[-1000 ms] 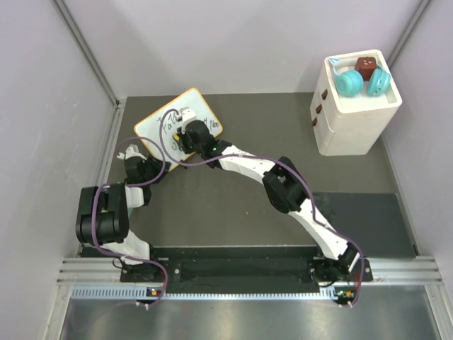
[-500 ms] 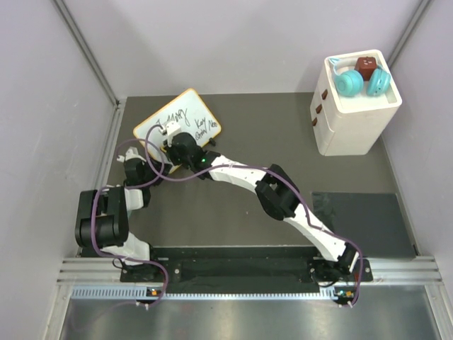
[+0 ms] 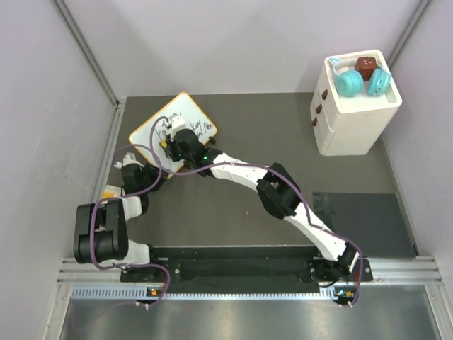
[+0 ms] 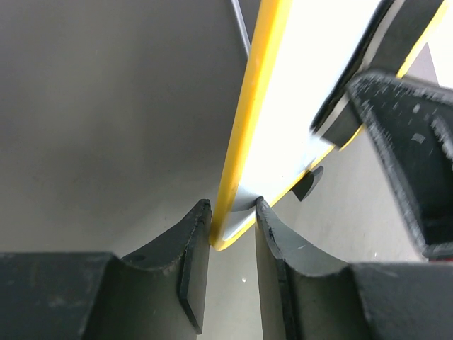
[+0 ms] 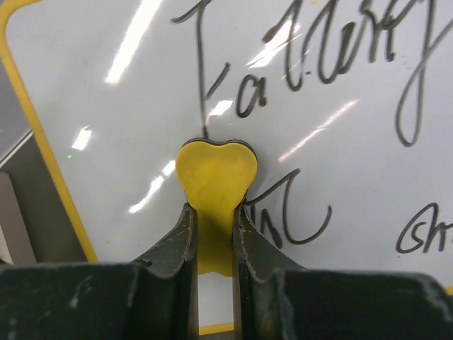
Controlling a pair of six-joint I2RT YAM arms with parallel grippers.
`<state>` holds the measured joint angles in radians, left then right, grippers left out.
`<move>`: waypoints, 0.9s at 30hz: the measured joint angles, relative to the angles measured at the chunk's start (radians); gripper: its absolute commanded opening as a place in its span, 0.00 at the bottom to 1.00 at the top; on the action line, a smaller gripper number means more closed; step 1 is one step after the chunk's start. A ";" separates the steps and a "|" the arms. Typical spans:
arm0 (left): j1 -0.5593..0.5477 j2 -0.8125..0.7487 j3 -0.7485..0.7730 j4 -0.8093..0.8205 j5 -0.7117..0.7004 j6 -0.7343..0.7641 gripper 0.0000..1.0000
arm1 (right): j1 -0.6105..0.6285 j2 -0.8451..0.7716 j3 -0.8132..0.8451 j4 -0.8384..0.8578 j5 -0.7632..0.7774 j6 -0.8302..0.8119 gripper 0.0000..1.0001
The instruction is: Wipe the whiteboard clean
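The whiteboard (image 3: pixel 185 113) has a yellow frame and black handwriting, and is propped up tilted at the table's far left. My left gripper (image 3: pixel 152 170) is shut on its near corner; in the left wrist view the yellow frame edge (image 4: pixel 249 134) sits pinched between the fingers (image 4: pixel 192 244) of that gripper (image 4: pixel 232 212), with a black foot (image 4: pixel 308 185) behind. My right gripper (image 3: pixel 173 138) is shut on a yellow bone-shaped eraser (image 5: pixel 216 173) and presses it against the written board face (image 5: pixel 340 142). The right gripper (image 5: pixel 212 219) is near the board's lower left.
A white drawer box (image 3: pixel 354 117) stands at the back right with teal headphones (image 3: pixel 350 83) and a brown cube (image 3: pixel 366 66) on top. A dark mat (image 3: pixel 361 223) lies at the near right. The left wall rail (image 3: pixel 113 134) runs close beside the board.
My right gripper swept left across the board with the eraser, then back a little. The board turned slightly and the left arm shifted toward the near side, still holding the corner.
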<state>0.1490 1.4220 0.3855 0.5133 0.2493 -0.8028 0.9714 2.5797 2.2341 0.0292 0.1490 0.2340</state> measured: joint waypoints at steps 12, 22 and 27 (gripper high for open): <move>0.006 0.063 0.004 0.053 0.081 0.000 0.00 | -0.116 0.000 0.008 -0.051 -0.040 0.195 0.00; 0.007 0.064 -0.003 0.062 0.114 0.022 0.00 | -0.109 -0.002 0.002 -0.073 -0.057 0.269 0.00; 0.007 0.056 -0.011 0.056 0.129 0.034 0.00 | -0.076 -0.033 -0.071 -0.063 -0.057 0.295 0.00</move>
<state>0.1562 1.4776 0.3748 0.5697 0.3786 -0.7689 0.8951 2.5465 2.1628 -0.0334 0.0917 0.5293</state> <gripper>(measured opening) 0.280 0.128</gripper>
